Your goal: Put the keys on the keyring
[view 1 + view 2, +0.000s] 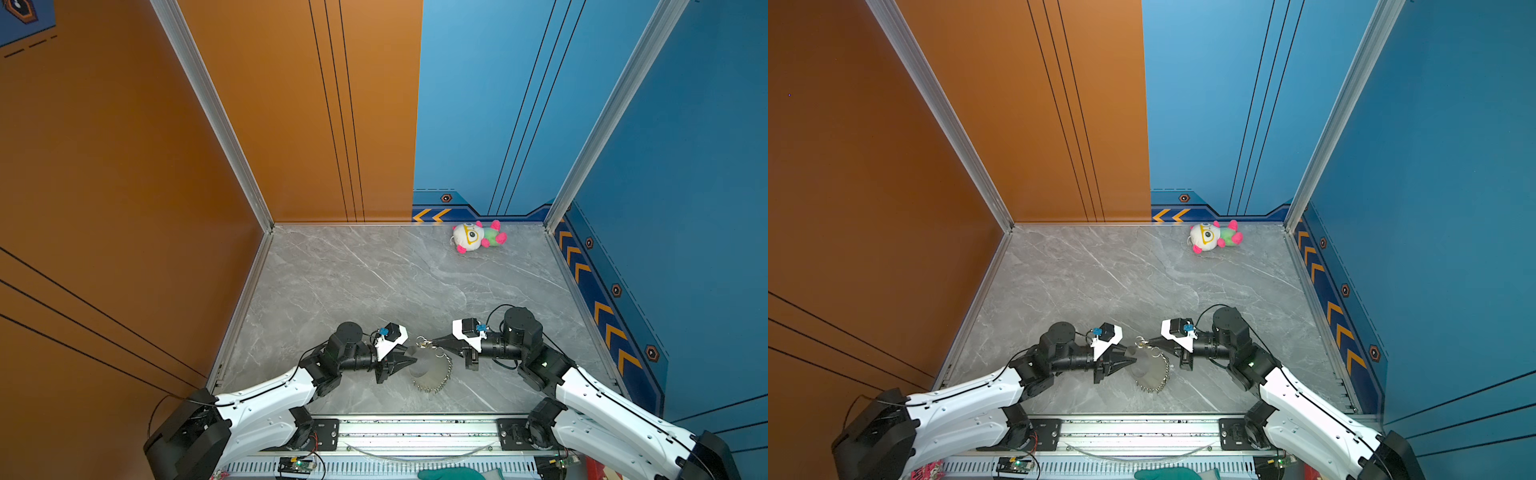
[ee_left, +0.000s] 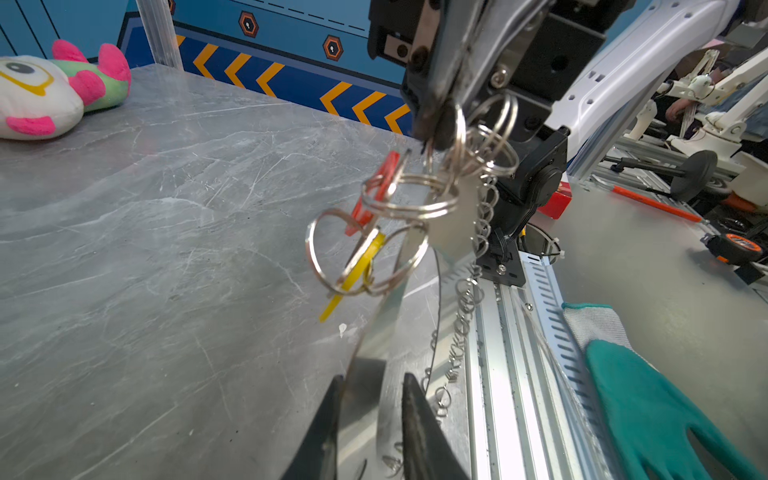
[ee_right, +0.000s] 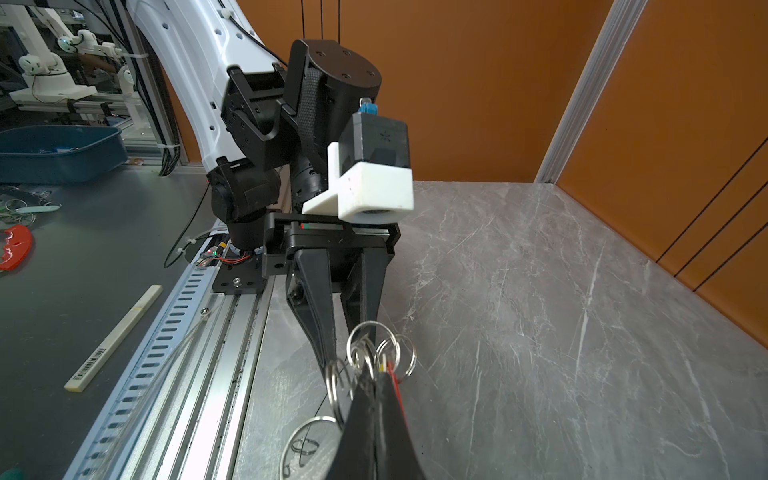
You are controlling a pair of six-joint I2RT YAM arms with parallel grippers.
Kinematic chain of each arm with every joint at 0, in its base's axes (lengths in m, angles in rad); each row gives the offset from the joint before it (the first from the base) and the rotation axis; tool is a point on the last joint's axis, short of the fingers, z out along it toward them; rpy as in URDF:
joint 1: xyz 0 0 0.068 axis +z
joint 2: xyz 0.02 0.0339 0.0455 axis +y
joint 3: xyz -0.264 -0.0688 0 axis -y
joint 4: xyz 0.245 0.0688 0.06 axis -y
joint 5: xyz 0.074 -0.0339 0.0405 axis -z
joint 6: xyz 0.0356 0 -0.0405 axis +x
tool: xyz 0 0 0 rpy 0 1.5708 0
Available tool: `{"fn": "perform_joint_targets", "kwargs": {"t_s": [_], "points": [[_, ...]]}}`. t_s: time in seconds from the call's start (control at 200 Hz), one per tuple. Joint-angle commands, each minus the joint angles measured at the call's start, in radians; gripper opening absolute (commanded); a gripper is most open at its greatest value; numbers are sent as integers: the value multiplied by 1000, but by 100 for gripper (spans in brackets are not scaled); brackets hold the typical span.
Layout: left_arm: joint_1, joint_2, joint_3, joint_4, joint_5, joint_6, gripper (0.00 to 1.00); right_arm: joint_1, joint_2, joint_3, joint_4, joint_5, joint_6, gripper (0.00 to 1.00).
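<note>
**Right pincer** [image 2: 436, 129]: jaws fully together, clamped on a cluster of wire rings [image 2: 459, 137] at the far edge of the keyring [image 1: 428, 368].

**Left pincer** [image 2: 374, 380]: jaws narrow, one finger on each face of the keyring's left edge. Whether they already pinch it cannot be told.

**Keys:** below the clamped rings hang the red key [image 2: 384, 174] and, lower, the yellow key [image 2: 360, 269]. Each is threaded in a ring and hangs clear of the worktop [image 1: 374, 282].

**Keyring:** near centre of the worktop, between the two pincers, tilted on edge. A chain of small rings runs along its right and near rim.

**Plush** [image 1: 478, 237]: well apart, at the far right.

**Handling (judged):**
- The keyring looks thin, stiff and glossy, so it is likely to slip. It is best taken flat across both faces, just inside a bare stretch of rim, away from the chain.
- The rings are springy wire and will pivot and slide in a grip.
- The keys are tiny and light and swing freely. The plastic head is the surest place to take hold.
</note>
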State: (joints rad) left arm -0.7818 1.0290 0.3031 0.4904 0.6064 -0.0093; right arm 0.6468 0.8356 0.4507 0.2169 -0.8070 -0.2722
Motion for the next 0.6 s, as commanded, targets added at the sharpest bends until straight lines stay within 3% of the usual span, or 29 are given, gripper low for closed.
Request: {"fn": "perform_joint_targets", "kwargs": {"t_s": [0.0,0.596], "points": [[6,-3,24,14,-3,3,21,-7,3,19,33,22,10,0],[14,7,26,13,-2,-3,10,-4,-3,18,35,27,16,0]]}}
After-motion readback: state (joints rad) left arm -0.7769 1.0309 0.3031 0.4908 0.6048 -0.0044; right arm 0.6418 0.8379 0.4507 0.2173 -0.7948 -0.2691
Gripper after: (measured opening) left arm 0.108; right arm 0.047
